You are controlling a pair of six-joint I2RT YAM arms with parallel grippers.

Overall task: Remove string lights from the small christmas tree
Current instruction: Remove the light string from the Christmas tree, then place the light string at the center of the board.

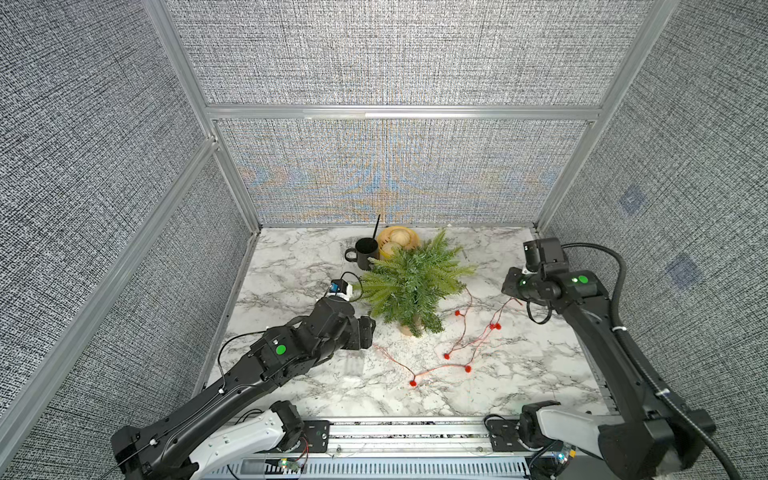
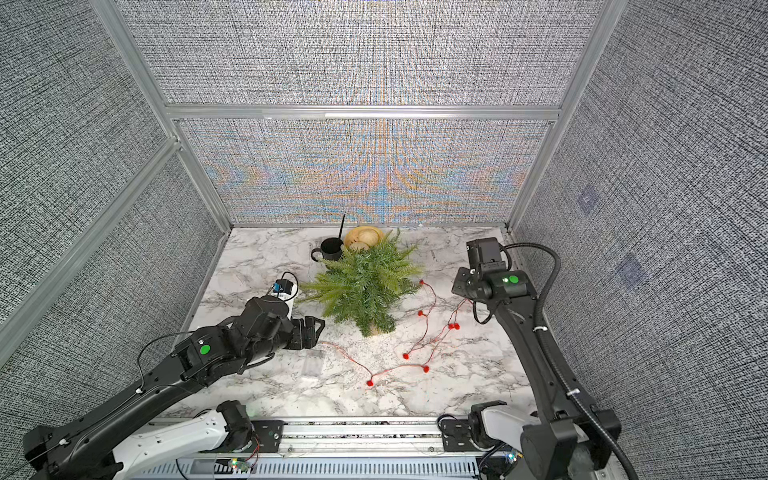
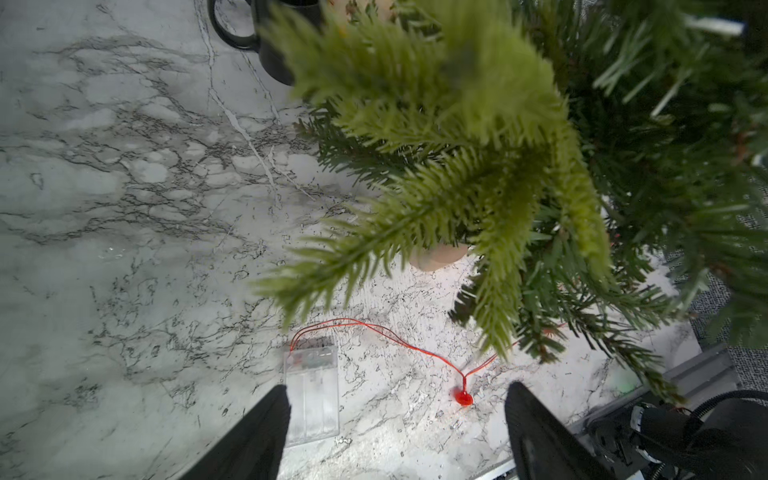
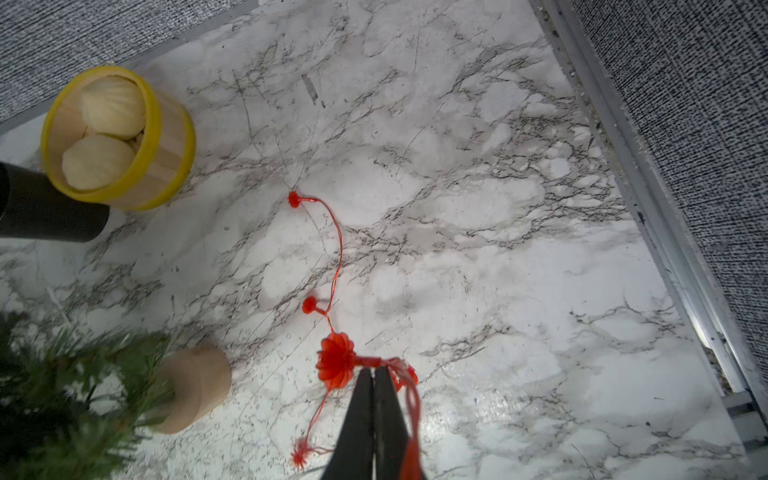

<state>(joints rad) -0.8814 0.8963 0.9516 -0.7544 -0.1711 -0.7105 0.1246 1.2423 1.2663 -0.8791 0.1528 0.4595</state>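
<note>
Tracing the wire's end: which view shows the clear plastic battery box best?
Left wrist view: the clear plastic battery box lies close and sharp. Both top views show only a faint outline; right wrist view, nothing.

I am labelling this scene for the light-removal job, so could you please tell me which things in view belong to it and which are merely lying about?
Belong to the job:
string lights with clear battery box
small christmas tree
right end effector, shut on the lights
left end effector, open by the box

Lying about:
black mug
yellow-rimmed basket
</note>
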